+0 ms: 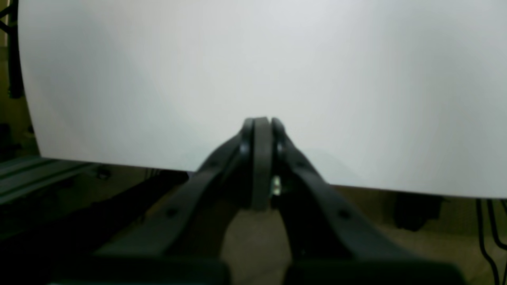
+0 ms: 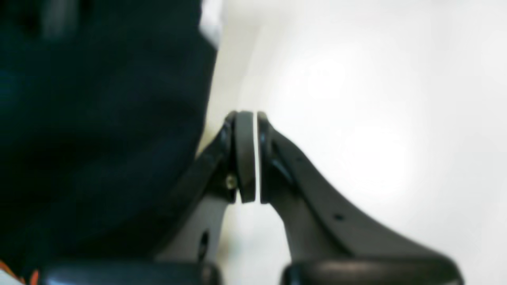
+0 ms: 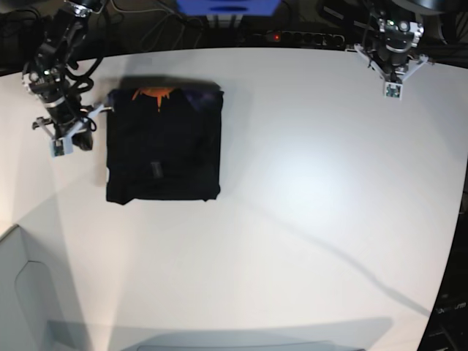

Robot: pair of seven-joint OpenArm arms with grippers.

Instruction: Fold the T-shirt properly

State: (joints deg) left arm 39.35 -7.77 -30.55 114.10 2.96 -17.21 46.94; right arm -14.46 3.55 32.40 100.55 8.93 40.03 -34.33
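White desk (image 3: 307,183), black T-shirt (image 3: 164,146) folded into square at far left. Right fingers (image 3: 58,146) clenched empty beside it; left fingers (image 3: 393,89) clenched empty, well apart.

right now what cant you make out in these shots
- T-shirt underside and inner layers: base view, hidden by its own top fold.
- T-shirt in the right wrist view: blurred dark mass, cut off by the left edge.
- Small patch on the shirt front, base view: too small to read.
- Left wrist view: no shirt, only table.

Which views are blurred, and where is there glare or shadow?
Left wrist: claw soft, table evenly lit. Right wrist: blurred T-shirt, glare on the table right of the claw. Base: sharp, curved edges, shadows across the table below the T-shirt.
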